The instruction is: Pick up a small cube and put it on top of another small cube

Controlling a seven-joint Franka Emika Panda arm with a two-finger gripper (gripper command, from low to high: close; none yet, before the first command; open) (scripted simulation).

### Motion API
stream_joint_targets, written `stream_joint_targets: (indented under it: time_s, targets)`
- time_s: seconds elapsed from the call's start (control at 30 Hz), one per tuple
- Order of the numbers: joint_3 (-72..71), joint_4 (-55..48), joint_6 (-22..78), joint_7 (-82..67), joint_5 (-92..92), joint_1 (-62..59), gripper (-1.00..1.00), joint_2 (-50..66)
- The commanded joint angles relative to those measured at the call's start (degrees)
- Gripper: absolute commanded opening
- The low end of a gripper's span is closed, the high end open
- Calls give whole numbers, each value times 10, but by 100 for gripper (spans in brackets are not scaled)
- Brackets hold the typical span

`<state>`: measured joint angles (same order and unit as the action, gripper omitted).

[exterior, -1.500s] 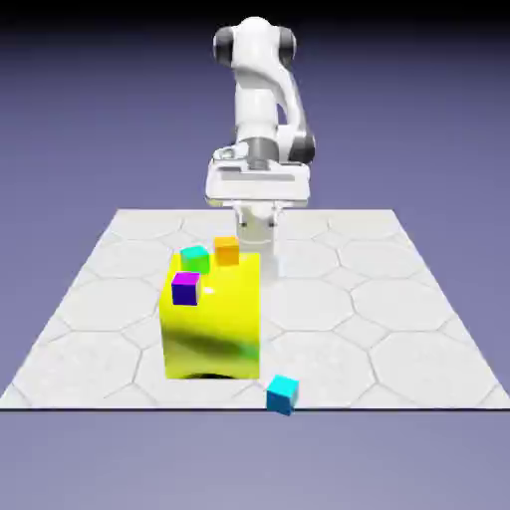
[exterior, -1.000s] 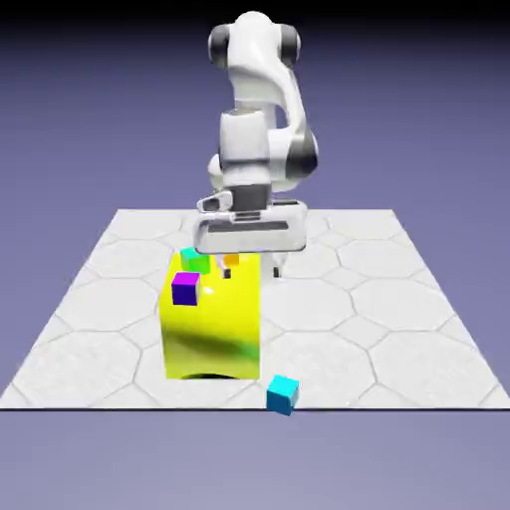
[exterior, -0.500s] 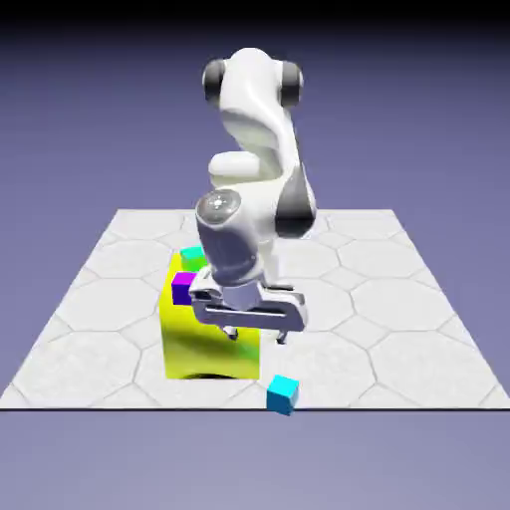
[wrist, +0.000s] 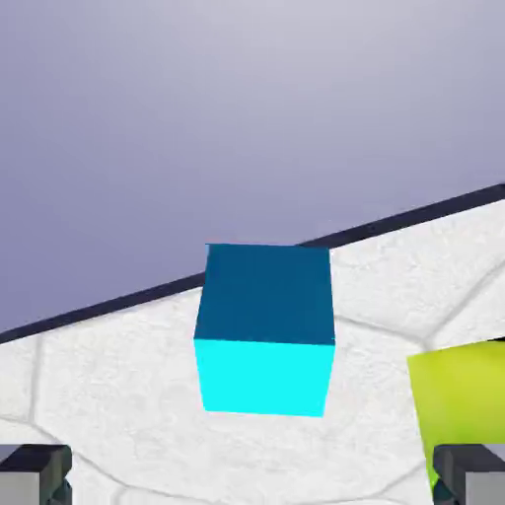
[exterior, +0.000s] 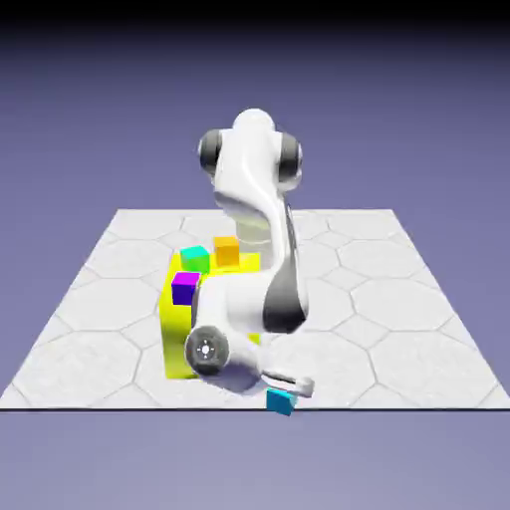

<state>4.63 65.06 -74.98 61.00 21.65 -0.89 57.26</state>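
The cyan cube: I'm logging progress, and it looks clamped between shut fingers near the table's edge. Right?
Not clamped. In the hand view the cyan cube lies free on the table near its edge, ahead of the open end effector, whose fingertips stand wide apart.

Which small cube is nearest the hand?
The cyan cube, alone on the table's near edge, right under the hand. The purple, green and orange cubes sit up on the yellow block.

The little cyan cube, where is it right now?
The cyan cube sits on the table's near edge in the exterior view, right of the yellow block, just under the open end effector. In the hand view it lies between the fingertips.
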Motion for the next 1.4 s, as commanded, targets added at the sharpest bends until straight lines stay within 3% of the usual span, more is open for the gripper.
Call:
stream_joint_targets:
  time_s: [0.0,0.2,0.5,0.53,0.9,1.37]
  targets:
    - [1,-21,21,4,5,0,0,19]
    - [5,-111,115,22,25,-2,0,104]
    - [11,55,5,-13,28,27,0,54]
    - [11,55,5,-13,28,27,-100,54]
    - [5,-111,115,22,25,-2,-100,104]
    - [38,171,73,-27,70,27,-100,-150]
